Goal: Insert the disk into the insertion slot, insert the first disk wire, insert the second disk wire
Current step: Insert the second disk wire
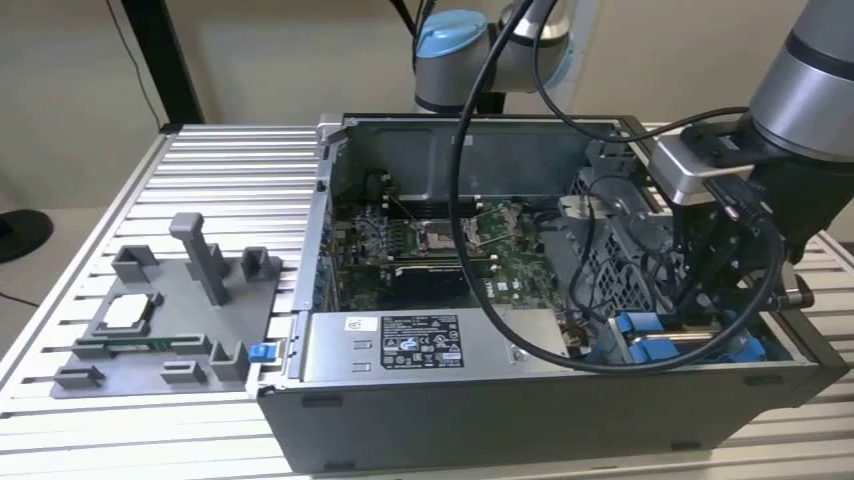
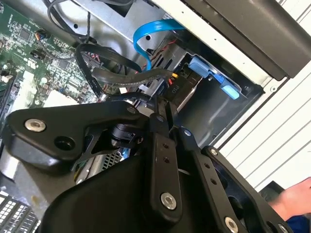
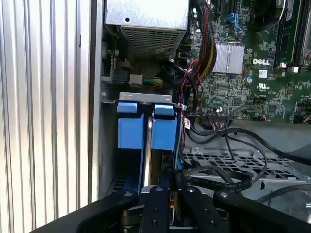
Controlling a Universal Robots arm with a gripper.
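We see the end effector (image 3: 163, 191) lowered into the open computer case (image 1: 534, 420), its fingers (image 2: 163, 141) pressed together on a black wire (image 2: 126, 77) just above the insertion slot (image 3: 146, 124). The disk (image 3: 147, 145) sits edge-up between the slot's blue tabs, beside the perforated cage (image 3: 228, 165).

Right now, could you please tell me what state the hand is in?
Hand: closed, down at the blue-railed insertion slot; whether it grips anything cannot be told.
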